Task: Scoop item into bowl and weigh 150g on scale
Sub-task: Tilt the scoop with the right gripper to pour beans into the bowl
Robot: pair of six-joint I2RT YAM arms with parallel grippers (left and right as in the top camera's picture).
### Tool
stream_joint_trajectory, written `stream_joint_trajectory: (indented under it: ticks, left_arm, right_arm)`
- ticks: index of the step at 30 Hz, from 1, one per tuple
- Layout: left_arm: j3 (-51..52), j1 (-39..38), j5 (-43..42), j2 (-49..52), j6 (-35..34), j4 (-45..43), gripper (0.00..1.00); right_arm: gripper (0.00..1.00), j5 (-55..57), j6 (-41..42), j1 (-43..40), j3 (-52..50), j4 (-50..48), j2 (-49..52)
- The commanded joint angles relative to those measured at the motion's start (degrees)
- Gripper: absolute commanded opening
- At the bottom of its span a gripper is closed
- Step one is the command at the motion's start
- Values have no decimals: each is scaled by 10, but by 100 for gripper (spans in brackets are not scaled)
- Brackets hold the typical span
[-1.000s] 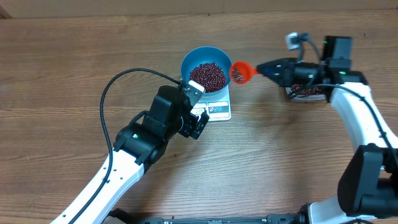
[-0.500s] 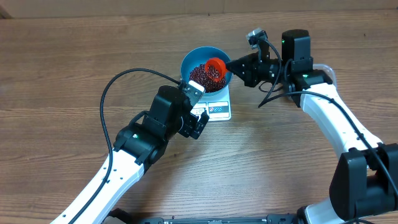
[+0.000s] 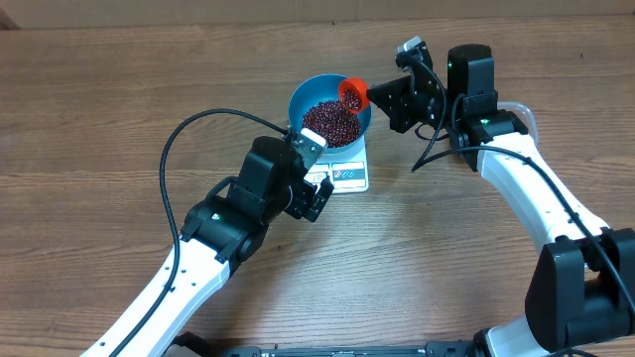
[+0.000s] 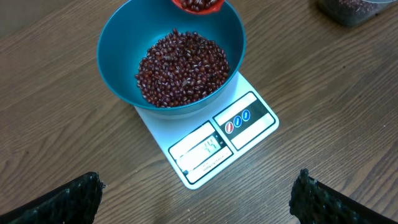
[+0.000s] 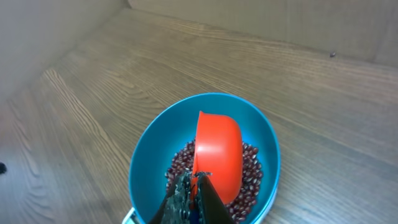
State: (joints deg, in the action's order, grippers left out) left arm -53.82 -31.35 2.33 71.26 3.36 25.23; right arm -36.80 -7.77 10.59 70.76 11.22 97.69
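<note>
One bowl (image 4: 117, 73), one scale (image 4: 163, 134), one scoop (image 5: 217, 152), many beans (image 4: 183, 68).

- Left arm (image 3: 164, 288) — smooth white shell on the long link, chunky black housings above it, one tiny green light
- Black cable (image 3: 164, 164) curving off it in a wide loop
- Left gripper (image 4: 198, 200) — black fingers (image 4: 71, 202) with rough, pebbled pads
- Right arm (image 3: 556, 198) — same white links, boxy black joints, thin black wires
- Small grey-white camera (image 3: 410, 48) on its wrist
- Right gripper (image 5: 196, 199) — dark, narrow, ridged
</note>
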Motion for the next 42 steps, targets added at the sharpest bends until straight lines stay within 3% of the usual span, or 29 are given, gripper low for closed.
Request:
stream_joint_trajectory:
  ticks: [1,28,42]
  left_arm:
    - [-17,2,-4,0,7,-2,100]
    - [-17,2,-4,0,7,-2,99]
    - [-17,2,-4,0,8,-2,100]
  right_arm:
    - [4,7,-50,3,21,-3,5]
    - [4,7,-150,3,20,21,5]
    - [4,8,-152,3,20,19,5]
